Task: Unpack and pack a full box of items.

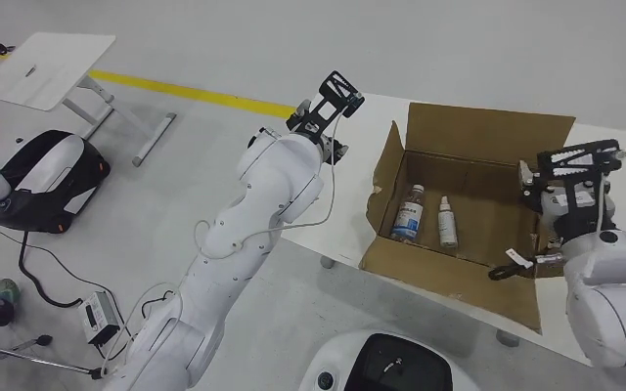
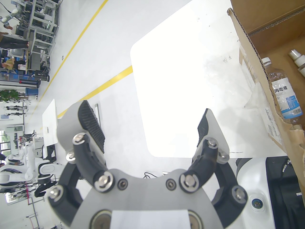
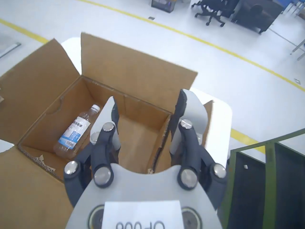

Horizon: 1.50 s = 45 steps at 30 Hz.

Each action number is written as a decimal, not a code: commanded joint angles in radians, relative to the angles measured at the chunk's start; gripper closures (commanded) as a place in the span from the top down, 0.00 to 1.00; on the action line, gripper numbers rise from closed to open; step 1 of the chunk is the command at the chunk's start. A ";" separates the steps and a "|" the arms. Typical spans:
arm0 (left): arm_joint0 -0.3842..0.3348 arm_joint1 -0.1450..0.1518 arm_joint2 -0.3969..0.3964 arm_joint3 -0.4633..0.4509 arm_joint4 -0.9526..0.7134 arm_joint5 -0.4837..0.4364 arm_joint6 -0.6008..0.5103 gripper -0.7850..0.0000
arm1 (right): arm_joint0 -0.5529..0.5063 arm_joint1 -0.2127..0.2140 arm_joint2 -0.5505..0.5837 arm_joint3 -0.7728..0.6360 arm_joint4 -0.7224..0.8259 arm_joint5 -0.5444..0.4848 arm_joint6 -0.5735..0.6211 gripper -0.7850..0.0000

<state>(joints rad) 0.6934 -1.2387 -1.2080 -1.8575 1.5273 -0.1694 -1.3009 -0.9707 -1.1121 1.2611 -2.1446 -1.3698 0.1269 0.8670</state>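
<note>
Box (image 1: 489,132) stands open on the counter (image 1: 337,200) with its flaps folded out, so the inside can be reached from above. Contents: a clear bottle (image 1: 408,215) and a smaller spray bottle (image 1: 447,223). Both lie on their sides on the box floor, side by side but apart, caps toward the far wall, in the half nearer the left arm. Judgement: nearly unpacked or barely packed; cannot tell which. Left jaws: spread, empty, above bare counter just outside the box's end flap, probably parked clear of the opening. Right jaws: spread, empty, over the opposite end of the box and roughly astride its end wall, possibly to brace it. Writing: the clear bottle has a white-and-blue label (image 2: 284,96) with print and a barcode. A white tag (image 3: 141,213) on the right wrist has print cut off at the edge. Not transcribed.
</note>
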 commanded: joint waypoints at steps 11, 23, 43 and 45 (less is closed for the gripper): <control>0.000 0.000 0.000 0.000 0.000 0.000 0.000 1.00 | -0.129 0.023 0.314 -0.193 -0.180 -0.042 0.240 0.00; 0.000 0.000 0.000 0.000 0.000 0.000 0.000 1.00 | -0.252 0.037 0.542 -0.037 -0.068 -0.268 0.669 0.00; 0.000 0.000 0.000 0.000 0.000 0.000 0.000 1.00 | -0.346 0.065 0.458 0.113 -0.033 -0.411 0.669 0.00; 0.000 0.000 0.000 0.000 0.000 0.000 0.000 1.00 | -0.349 0.064 0.458 0.116 -0.029 -0.409 0.662 0.00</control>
<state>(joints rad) 0.6934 -1.2387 -1.2080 -1.8575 1.5273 -0.1694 -1.3009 -1.3171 -1.0474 1.7192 -2.0318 -1.4023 -0.2840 1.5358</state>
